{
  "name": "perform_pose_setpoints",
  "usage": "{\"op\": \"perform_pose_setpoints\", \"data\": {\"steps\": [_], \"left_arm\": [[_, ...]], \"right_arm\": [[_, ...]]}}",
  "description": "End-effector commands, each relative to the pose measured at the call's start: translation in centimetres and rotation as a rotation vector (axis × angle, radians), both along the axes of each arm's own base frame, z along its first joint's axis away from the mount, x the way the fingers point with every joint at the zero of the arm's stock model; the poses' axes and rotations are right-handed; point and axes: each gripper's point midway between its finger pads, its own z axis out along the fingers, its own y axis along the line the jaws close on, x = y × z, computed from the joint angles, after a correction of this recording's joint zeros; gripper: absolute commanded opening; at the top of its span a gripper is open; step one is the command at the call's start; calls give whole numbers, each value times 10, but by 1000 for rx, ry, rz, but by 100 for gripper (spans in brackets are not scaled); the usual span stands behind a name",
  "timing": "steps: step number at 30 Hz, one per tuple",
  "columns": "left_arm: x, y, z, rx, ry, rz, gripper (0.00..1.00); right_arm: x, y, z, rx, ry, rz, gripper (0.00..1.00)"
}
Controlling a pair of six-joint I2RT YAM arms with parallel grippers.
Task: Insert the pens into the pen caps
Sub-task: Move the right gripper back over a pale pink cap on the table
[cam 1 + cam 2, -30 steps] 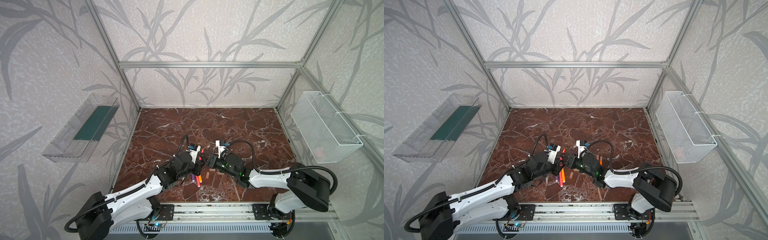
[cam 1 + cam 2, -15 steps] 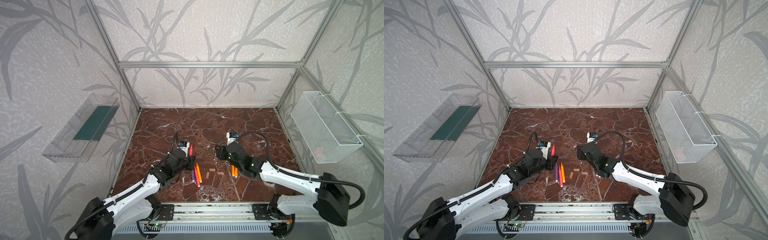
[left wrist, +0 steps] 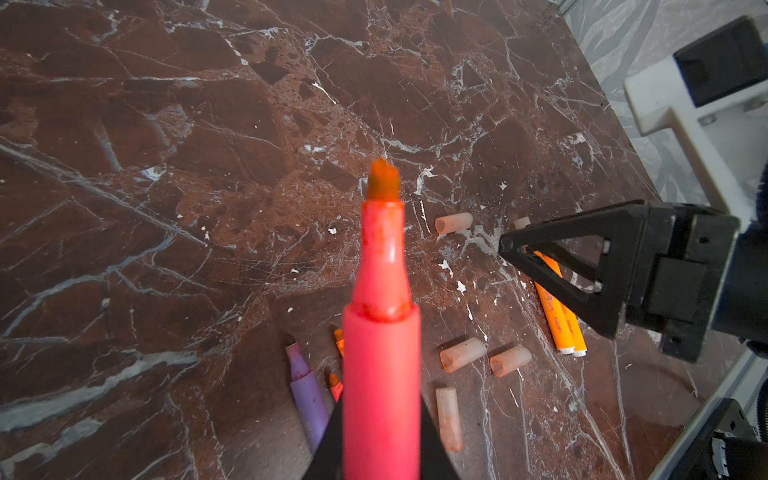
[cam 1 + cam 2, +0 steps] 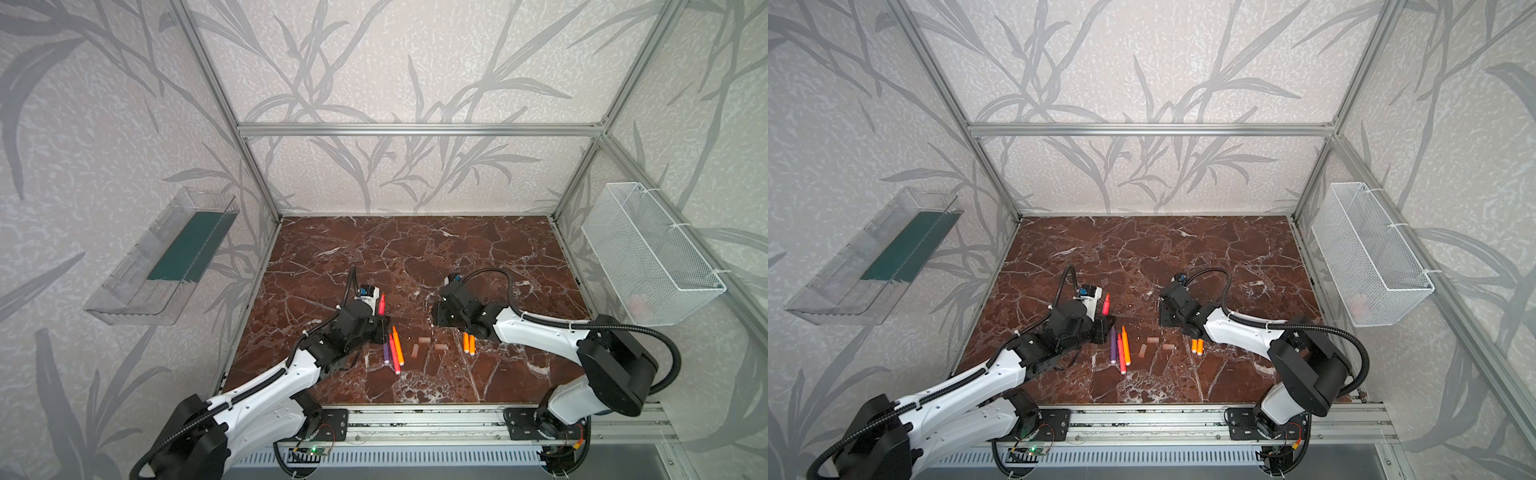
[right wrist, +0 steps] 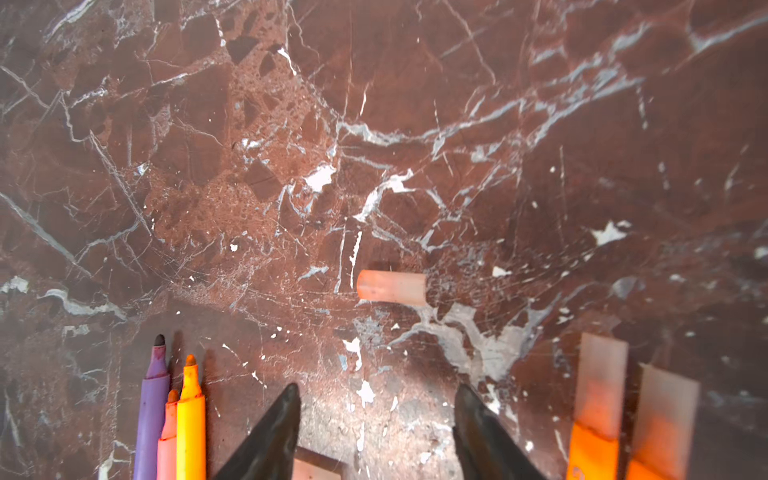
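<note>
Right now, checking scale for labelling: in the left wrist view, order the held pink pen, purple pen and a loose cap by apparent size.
1. pink pen, but closest to the camera, so unsure
2. purple pen, partly hidden
3. cap

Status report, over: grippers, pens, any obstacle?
Left gripper: jaws shut on pink pen, tip uncapped. Right gripper: jaws open, empty, by loose caps. Two orange pens capped. Nothing in the way.
</note>
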Motion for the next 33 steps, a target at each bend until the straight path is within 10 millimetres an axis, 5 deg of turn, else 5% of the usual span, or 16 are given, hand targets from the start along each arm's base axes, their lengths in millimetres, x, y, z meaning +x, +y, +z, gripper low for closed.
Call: {"op": "perform_pose_setpoints", "data": {"steps": [1,33], "left_arm": [[2,8,1,21,-10,29,0],[-5,19,8,12,-39,42,0]], "right_arm": [[1,9,-9,58,18,-18,60],[41,19,-62,-11,105,-58,60]]}}
